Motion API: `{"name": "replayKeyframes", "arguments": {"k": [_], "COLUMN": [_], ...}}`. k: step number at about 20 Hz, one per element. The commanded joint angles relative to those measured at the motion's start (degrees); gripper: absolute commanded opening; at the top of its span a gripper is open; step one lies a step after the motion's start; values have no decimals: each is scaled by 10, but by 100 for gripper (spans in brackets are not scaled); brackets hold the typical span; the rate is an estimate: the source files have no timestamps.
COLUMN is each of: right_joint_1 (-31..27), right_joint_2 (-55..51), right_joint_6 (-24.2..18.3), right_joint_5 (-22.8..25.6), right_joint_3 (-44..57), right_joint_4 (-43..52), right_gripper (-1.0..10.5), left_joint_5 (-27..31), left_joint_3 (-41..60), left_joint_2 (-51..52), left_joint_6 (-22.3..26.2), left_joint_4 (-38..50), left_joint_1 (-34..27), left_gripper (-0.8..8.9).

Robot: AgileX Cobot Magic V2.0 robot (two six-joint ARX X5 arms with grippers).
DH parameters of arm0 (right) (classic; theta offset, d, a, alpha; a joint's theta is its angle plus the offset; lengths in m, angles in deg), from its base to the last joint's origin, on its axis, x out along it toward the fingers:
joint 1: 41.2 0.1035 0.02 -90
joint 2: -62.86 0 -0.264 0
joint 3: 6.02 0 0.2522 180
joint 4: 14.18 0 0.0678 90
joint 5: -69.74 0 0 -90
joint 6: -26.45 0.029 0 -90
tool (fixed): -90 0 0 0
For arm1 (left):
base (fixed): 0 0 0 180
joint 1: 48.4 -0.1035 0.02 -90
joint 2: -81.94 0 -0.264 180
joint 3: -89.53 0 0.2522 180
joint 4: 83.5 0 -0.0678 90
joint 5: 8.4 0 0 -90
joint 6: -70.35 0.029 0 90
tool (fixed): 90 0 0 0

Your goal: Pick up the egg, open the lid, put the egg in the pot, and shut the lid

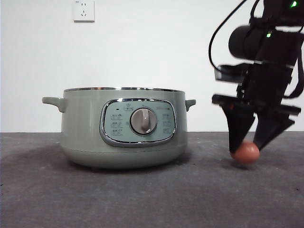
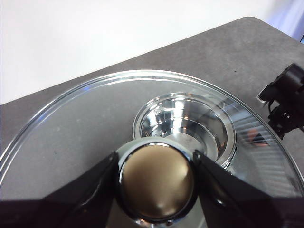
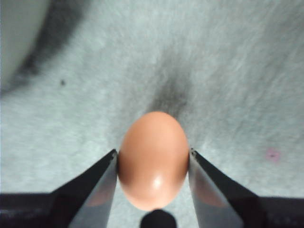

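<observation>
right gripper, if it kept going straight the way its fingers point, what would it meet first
The right gripper points down with the egg between its fingers. The grey table lies right beneath, so it would likely press the egg into the table first.

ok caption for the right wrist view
Right gripper closed on the egg just above the grey table.

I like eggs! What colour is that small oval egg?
Reddish-brown; the small oval egg shows best in the right wrist view.

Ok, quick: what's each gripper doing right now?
Left gripper: shut on the lid's knob, lid held up off the pot.
Right gripper: shut on the egg at the table.
</observation>
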Motion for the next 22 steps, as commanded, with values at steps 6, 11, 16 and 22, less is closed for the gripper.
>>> {"name": "replayKeyframes", "arguments": {"k": [6,11,16,22], "right_joint_1": [14,82,139,179], "right_joint_2": [-129,-84,38,204], "right_joint_6": [8,-9,-14,-44], "right_joint_5": [-2,-2,-2,-2], "right_joint_3": [-97,-254,-388,-512], "right_joint_4": [-22,-34,-41,-86], "right_gripper": [-12,-12,-13,-13], "left_joint_5": [-4,-4,-4,-4], "left_joint_3": [-6,-6,-6,-6], "left_joint_2": [2,2,3,3], "left_joint_6": [7,6,6,6], "left_joint_4": [25,24,23,17], "left_joint_1": [-2,-2,-2,-2], "left_gripper": [-7,-7,-7,-7]}}
